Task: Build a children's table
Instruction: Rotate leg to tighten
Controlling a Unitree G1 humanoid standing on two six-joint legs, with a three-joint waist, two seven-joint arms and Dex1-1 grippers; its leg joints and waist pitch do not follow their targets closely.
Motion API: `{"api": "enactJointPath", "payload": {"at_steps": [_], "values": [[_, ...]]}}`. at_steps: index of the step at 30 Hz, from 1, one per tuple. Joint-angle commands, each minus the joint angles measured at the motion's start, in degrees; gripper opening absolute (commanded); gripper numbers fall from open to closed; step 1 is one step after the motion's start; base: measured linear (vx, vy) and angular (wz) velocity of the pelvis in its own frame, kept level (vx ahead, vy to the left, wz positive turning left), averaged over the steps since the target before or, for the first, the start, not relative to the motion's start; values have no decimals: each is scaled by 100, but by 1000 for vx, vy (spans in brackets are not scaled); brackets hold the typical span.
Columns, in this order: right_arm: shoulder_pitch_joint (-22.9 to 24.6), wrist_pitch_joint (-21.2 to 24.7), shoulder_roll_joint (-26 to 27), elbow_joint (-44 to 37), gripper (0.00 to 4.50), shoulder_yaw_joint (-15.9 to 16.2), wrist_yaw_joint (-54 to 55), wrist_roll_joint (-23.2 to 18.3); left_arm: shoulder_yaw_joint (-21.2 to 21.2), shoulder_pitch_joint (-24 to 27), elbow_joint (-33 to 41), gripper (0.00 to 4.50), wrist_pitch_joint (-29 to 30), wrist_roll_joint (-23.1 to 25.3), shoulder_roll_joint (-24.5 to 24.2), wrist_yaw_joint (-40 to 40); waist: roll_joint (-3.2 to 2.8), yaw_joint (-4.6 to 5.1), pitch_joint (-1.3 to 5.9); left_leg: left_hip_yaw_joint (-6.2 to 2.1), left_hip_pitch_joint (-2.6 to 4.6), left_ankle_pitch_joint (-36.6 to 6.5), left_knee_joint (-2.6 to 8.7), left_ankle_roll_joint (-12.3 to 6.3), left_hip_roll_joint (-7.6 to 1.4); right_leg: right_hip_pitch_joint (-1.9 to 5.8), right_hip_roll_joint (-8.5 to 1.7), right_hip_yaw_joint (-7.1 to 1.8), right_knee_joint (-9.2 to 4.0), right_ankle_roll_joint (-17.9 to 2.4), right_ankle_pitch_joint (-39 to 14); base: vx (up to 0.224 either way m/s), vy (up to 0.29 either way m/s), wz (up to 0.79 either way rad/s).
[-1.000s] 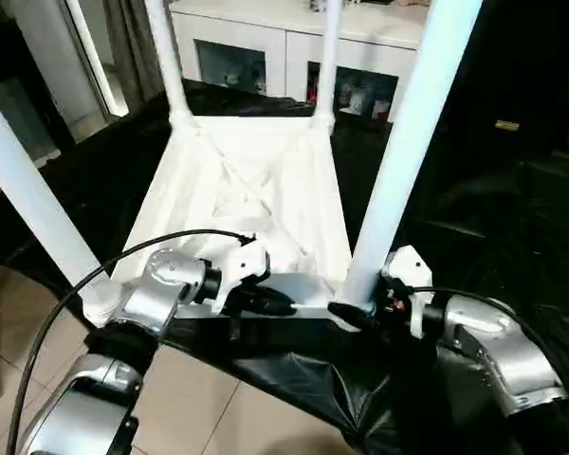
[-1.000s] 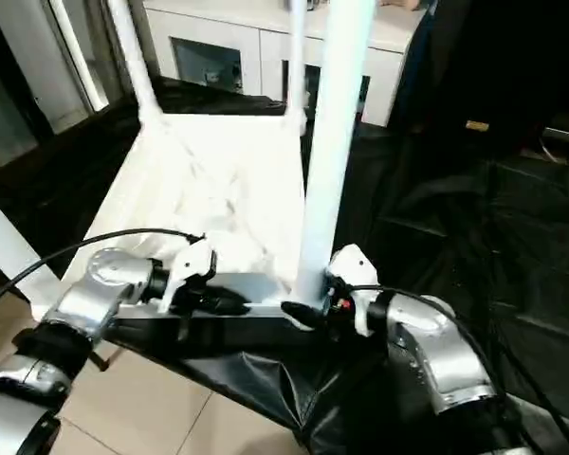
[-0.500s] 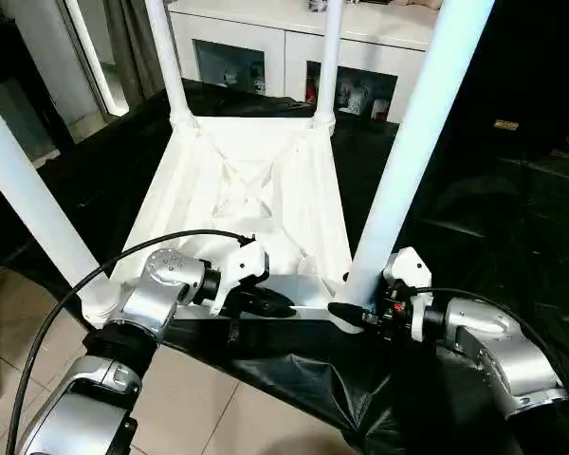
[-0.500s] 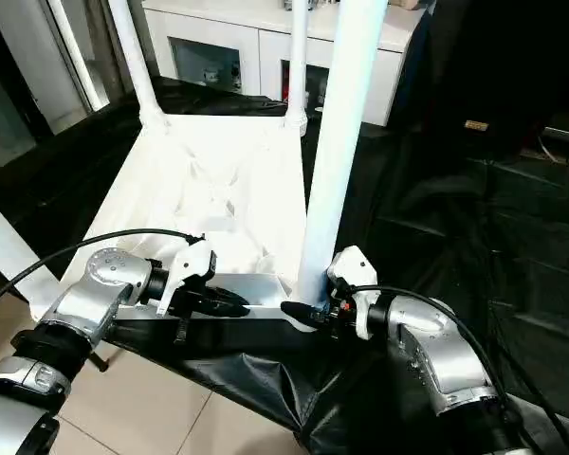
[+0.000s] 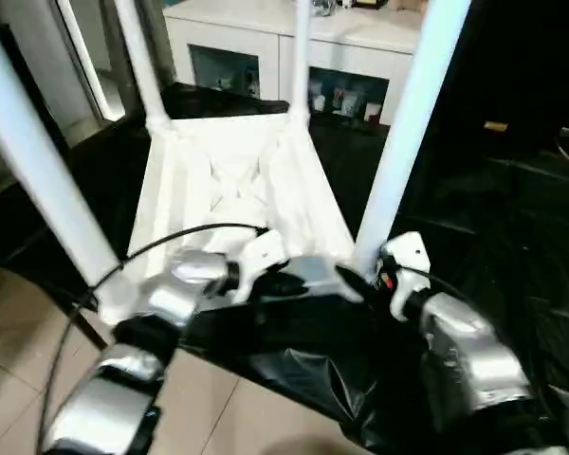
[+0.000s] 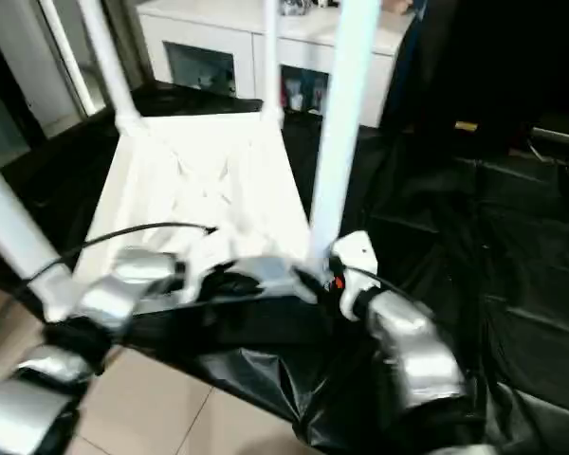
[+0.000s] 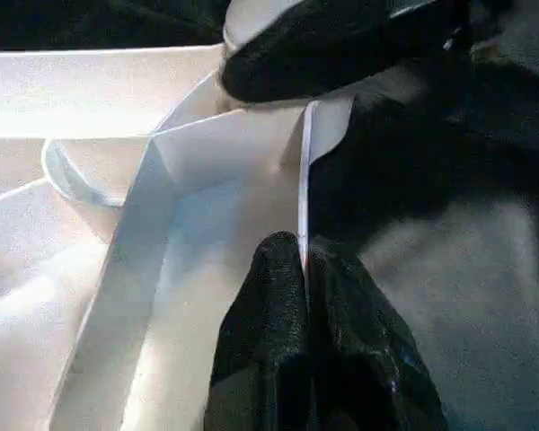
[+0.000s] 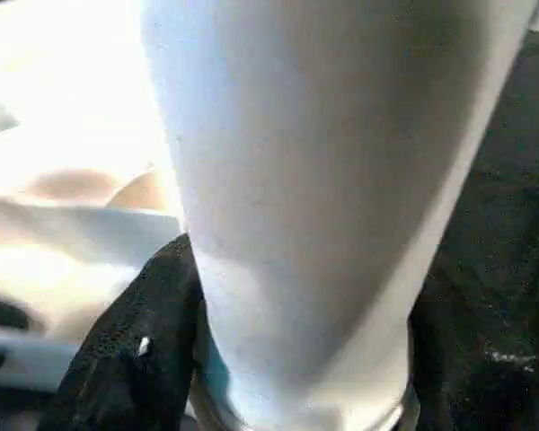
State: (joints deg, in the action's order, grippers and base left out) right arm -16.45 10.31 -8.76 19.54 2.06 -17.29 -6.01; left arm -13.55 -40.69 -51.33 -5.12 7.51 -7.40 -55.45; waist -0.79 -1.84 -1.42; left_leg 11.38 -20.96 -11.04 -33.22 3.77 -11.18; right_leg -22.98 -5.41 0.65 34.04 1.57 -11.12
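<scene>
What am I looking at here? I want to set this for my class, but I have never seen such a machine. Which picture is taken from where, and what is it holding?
This is a two-armed robot. Two pictures come from cameras in its head, looking down over its silver arms; two come from cameras on its wrists. A white plastic table lies upside down on a black sheet, its four legs standing up. The left gripper is shut on the thin near edge of the table: in the left wrist picture the two black fingers pinch it. The right gripper is around the foot of the near right leg, one finger on each side. A white cabinet stands behind.
</scene>
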Motion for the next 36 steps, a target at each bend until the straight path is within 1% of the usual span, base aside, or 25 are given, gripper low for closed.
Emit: {"api": "enactJointPath", "payload": {"at_steps": [1, 2, 4, 7, 9, 11, 12, 14, 17, 18, 19, 21, 22, 23, 24, 25, 26, 27, 28, 29, 30, 31, 33, 35, 36], "values": [[87, 243, 109, 310, 269, 81, 335, 230, 19, 13, -328, 0, 66, -58, 248, 523, 57, 13, 216, -79, 74, -1750, 445, 31, -127, 138, -164, -105, -513, -934, -1848, 0, 0, 0], [65, 263, 226, 338, 269, 47, 457, 196, 31, -65, -460, 0, 50, -48, 366, 713, 54, 8, 210, -72, 83, -1783, 446, 20, -126, 124, -157, -107, -527, -946, -1789, 0, 0, 0], [26, 291, 349, 350, 269, -31, 589, 123, 30, -144, -579, 0, 9, -33, 468, 821, 64, 2, 220, -73, 83, -1792, 441, -16, -117, 133, -156, -108, -520, -949, -1750, 0, 0, 0], [-8, 268, 405, 311, 269, -131, 619, 40, 23, -178, -644, 0, -76, -13, 458, 765, 45, -10, 233, -81, 40, -1584, 440, -109, -116, 174, -166, -103, -492, -972, -1438, 0, 0, 0], [-29, 206, 467, 264, 339, -240, 561, -104, 38, -192, -687, 0, -136, 23, 423, 775, 47, -11, 235, -81, 38, -1571, 440, -134, -117, 178, -171, -103, -491, -979, -1409, 0, 0, 0], [-57, 192, 477, 205, 339, -282, 490, -206, 38, -180, -705, 0, -192, 52, 356, 728, 47, -10, 230, -84, 39, -1617, 446, -154, -121, 180, -178, -101, -498, -979, -1479, 0, 0, 0], [-81, 188, 445, 155, 345, -271, 380, -246, 46, -177, -736, 0, -238, 49, 302, 692, 45, -4, 229, -94, 22, -1653, 454, -159, -120, 186, -185, -95, -505, -951, -1594, 0, 0, 0], [-100, 195, 386, 90, 373, -244, 205, -275, 40, -183, -783, 0, -290, 58, 252, 646, 57, 13, 222, -96, 20, -1729, 461, -143, -121, 180, -178, -91, -517, -909, -1714, 0, 0, 0], [-15, 364, 80, -247, 373, -131, -477, -453, 20, -159, -779, 0, -393, 70, 154, 503, 61, 10, 214, -96, 27, -1791, 463, -153, -125, 178, -180, -95, -536, -873, -1860, 0, 0, 0], [39, 411, -52, -381, 373, -103, -704, -507, 17, -152, -774, 0, -422, 63, 125, 439, 80, -6, 218, -94, 16, -1732, 457, -196, -132, 194, -185, -100, -534, -839, -1844, 0, 0, 0], [124, 459, -220, -554, 373, -96, -964, -581, 4, -149, -778, 0, -454, 74, 86, 380, 77, -8, 219, -91, 16, -1704, 454, -213, -134, 186, -188, -102, -532, -842, -1815, 0, 0, 0], [351, 507, -629, -915, 373, -134, -1455, -741, -25, -133, -777, 0, -524, 70, 4, 138, 102, -13, 223, -91, -12, -1566, 445, -266, -135, 207, -188, -97, -519, -854, -1699, 0, 0, 0], [525, 522, -917, -1118, 373, -200, -1770, -837, -75, -123, -785, 0, -611, 74, -65, -88, 103, -33, 223, -89, 0, -1540, 439, -288, -141, 209, -191, -99, -526, -850, -1665, 0, 0, 0], [525, 522, -917, -1118, 373, -200, -1770, -837, -75, -123, -785, 0, -611, 74, -65, -88, 103, -43, 221, -84, 11, -1518, 430, -312, -144, 207, -188, -106, -527, -861, -1621, 0, 0, 0], [656, 510, -1131, -1252, 373, -255, -1994, -894, -122, -112, -785, 0, -703, 75, -118, -289, 105, -49, 216, -83, -16, -1488, 431, -377, -142, 217, -189, -101, -520, -897, -1581, 0, 0, 0], [896, 575, -1475, -1439, 373, -410, -2344, -1045, -196, -88, -781, 0, -849, 62, -216, -655, 95, -55, 222, -84, -11, -1450, 425, -398, -149, 220, -190, -103, -515, -921, -1503, 0, 0, 0], [896, 575, -1475, -1439, 373, -410, -2344, -1045, -196, -88, -781, 0, -849, 62, -216, -655, 99, -52, 219, -83, -5, -1455, 427, -409, -154, 212, -189, -101, -516, -951, -1483, 0, 0, 0], [1115, 586, -1752, -1564, 373, -553, -2623, -1139, -238, -59, -737, 0, -990, -34, -296, -1183, 95, -40, 222, -81, -13, -1458, 425, -407, -150, 213, -186, -95, -507, -1014, -1441, 0, 0, 0], [1128, 587, -1767, -1571, 373, -562, -2637, -1145, -239, -58, -733, 0, -991, -41, -300, -1215, 76, -49, 231, -87, -5, -1429, 423, -400, -152, 222, -192, -92, -496, -1050, -1388, 0, 0, 0], [1278, 591, -1926, -1645, 373, -666, -2793, -1218, -266, -59, -687, 0, -1067, -114, -341, -1564, 79, -58, 241, -74, 10, -1366, 404, -429, -162, 213, -189, -99, -480, -1139, -1162, 0, 0, 0], [1342, 598, -1980, -1670, 373, -717, -2854, -1262, -276, -83, -689, 0, -1120, -105, -350, -1583, 79, -63, 250, -70, 5, -1284, 390, -484, -162, 228, -185, -94, -450, -1246, -888, 0, 0, 0], [1435, 615, -2053, -1718, 373, -773, -2934, -1331, -284, -112, -707, 0, -1265, -108, -352, -1658, 64, -78, 254, -68, 6, -1185, 384, -534, -167, 230, -185, -85, -428, -1335, -647, 0, 0, 0], [1480, 626, -2085, -1728, 373, -801, -2952, -1360, -282, -117, -716, 0, -1325, -130, -350, -1755, 67, -98, 272, -63, 10, -1016, 361, -607, -171, 250, -186, -76, -384, -1446, -288, 0, 0, 0], [1545, 667, -2110, -1718, 373, -870, -2963, -1437, -263, -120, -718, 0, -1437, -184, -345, -1850, 62, -113, 270, -60, 14, -939, 358, -651, -176, 255, -187, -68, -372, -1494, -150, 0, 0, 0], [1571, 675, -2112, -1699, 373, -910, -2955, -1467, -250, -119, -715, 0, -1483, -216, -341, -1881, 61, -149, 275, -47, 29, -848, 342, -709, -186, 258, -189, -67, -350, -1567, 44, 0, 0, 0]]}}
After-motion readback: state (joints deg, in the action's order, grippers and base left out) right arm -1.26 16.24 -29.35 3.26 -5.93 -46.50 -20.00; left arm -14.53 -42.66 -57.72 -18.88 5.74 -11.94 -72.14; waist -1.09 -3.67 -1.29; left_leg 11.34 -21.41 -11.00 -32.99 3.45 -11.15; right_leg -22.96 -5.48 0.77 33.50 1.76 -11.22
